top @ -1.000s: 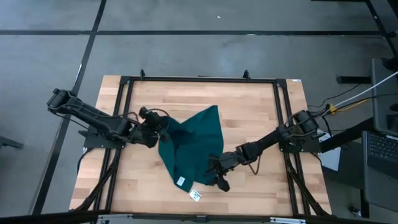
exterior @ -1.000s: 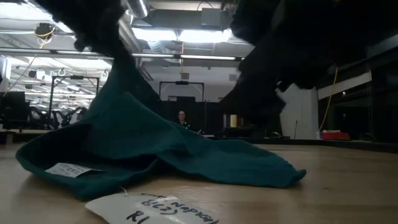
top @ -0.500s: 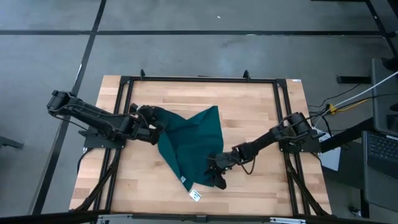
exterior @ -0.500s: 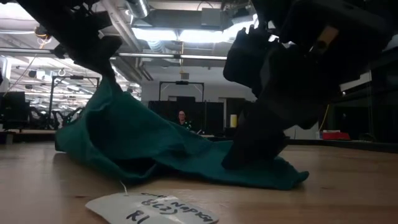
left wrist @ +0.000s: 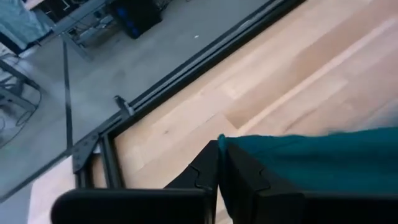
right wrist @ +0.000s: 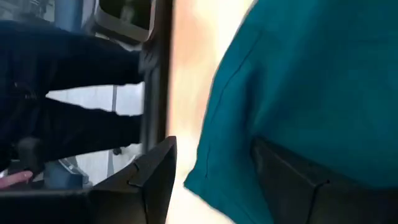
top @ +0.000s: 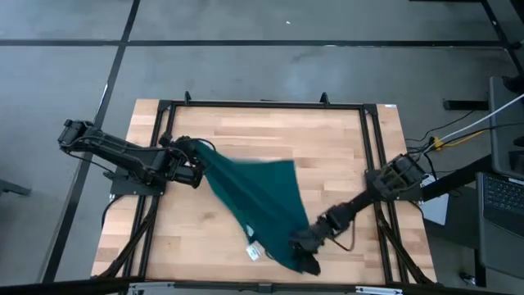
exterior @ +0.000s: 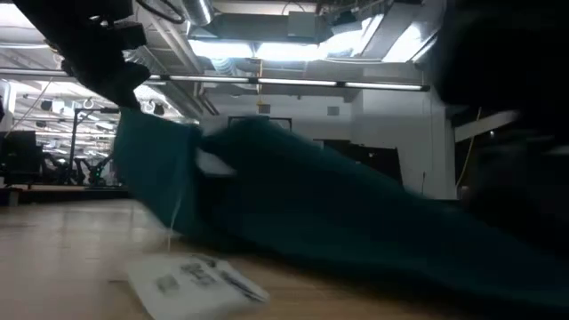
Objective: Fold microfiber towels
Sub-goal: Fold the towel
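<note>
High view: the left hand [top: 191,156], raised over the surface's [top: 327,156] left side, pinches one corner of the teal towel [top: 254,201]. The right hand [top: 304,256], near the front edge, is part open on the cloth. The cloth stretches diagonally between them, beside a white label [top: 254,251].

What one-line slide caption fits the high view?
Left claw and right claw stretch a teal microfiber towel diagonally above the wooden table.
</note>
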You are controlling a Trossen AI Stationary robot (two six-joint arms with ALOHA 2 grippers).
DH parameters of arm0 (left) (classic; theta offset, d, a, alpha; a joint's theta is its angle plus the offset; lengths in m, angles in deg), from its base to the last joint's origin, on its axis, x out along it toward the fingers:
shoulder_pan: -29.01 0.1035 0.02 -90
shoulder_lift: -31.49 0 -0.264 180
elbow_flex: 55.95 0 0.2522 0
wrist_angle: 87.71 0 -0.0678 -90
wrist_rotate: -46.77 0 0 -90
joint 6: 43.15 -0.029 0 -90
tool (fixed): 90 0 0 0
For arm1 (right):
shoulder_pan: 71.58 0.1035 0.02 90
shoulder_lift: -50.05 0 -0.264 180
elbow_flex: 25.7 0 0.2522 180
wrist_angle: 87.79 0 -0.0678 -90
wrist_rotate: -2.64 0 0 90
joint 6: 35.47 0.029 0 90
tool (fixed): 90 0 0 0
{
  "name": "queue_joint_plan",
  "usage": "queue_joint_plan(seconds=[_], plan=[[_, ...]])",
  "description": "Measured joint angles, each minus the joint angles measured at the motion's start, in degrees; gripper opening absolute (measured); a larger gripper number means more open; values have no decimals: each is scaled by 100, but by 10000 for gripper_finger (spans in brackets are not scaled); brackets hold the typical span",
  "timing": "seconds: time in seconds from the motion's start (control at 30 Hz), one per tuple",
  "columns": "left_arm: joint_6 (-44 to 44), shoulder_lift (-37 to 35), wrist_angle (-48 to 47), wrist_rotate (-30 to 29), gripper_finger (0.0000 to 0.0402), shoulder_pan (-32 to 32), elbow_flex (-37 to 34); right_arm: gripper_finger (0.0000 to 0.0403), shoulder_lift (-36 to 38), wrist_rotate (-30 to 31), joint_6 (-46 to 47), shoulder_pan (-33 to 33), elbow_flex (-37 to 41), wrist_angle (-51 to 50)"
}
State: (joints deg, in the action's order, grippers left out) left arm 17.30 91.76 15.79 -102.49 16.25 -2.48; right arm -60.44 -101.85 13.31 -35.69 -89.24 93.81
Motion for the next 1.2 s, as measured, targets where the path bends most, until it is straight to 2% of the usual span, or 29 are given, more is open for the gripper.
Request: queue_joint_plan(seconds=[0.07,0.17,0.23,0.3,0.5,0.6,0.67,0.77,0.93,1.03,1.1,1.2], plan=[[-9,-79,1,-165,18,-79,0,211,148,453,126,151,24,-73],[-57,-247,246,-398,31,-324,0,208,350,1546,116,147,46,-193],[-143,-406,441,-220,35,-494,0,209,454,2010,64,-21,44,-24],[-304,-542,764,-12,35,-690,-1,213,461,2190,-37,-220,28,224],[-1088,-570,1630,929,26,-1115,0,239,460,2222,-528,-823,28,659],[-1528,-512,2276,1707,23,-1471,0,252,470,2084,-677,-1091,24,777],[-1451,-370,2588,2111,20,-1683,0,260,468,1842,-753,-1207,24,624],[-1076,-28,2923,2311,14,-2064,0,267,471,1411,-766,-1263,21,517],[-635,674,3621,2138,2,-2488,-2,272,473,692,-336,-786,215,259],[-794,1080,4368,2477,3,-2585,-1,270,549,395,97,-381,395,288],[-806,1378,4762,2727,3,-2628,0,269,655,585,357,-206,523,561],[-721,1871,5110,2929,2,-2684,91,270,834,1199,596,-77,641,1132]])
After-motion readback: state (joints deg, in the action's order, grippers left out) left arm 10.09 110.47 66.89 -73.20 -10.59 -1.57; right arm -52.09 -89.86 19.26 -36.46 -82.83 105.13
